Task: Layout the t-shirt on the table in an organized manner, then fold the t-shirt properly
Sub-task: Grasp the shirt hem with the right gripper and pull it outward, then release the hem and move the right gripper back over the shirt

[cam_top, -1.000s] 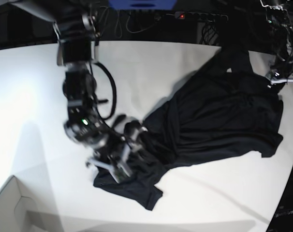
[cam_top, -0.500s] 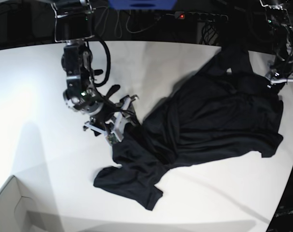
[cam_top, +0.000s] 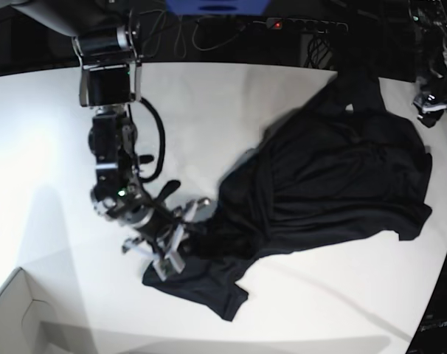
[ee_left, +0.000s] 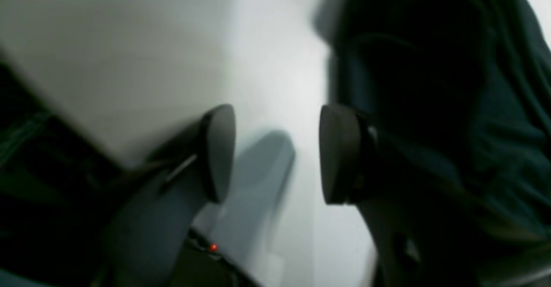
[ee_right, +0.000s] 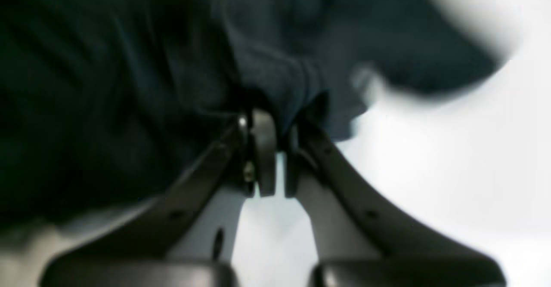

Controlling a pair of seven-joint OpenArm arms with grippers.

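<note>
We see a large white table [cam_top: 231,103] with a smooth surface and a curved far edge; behind this edge the room is dark, with cables and a small red light [cam_top: 278,24] on a device. At the near left corner a corner of a white cardboard box [cam_top: 17,317] enters the base view. The black t-shirt [cam_top: 334,184] lies crumpled on the right half of the table, with many folds, and one part of it reaches down and to the left toward the front edge, ending in a loose flap. The right gripper [cam_top: 181,240] is down at this lower left part of the shirt. In the right wrist view its fingers [ee_right: 263,149] stand very close together, and a small ridge of the dark fabric is pinched between the tips, so we read it as closed on the shirt. The left gripper [ee_left: 277,153] is at the far right edge of the table, near the upper right part of the shirt. In the left wrist view its two pads [ee_left: 219,151] are clearly apart with only white table between them; the dark fabric lies just beside the right pad, and we cannot tell if it touches it.
</note>
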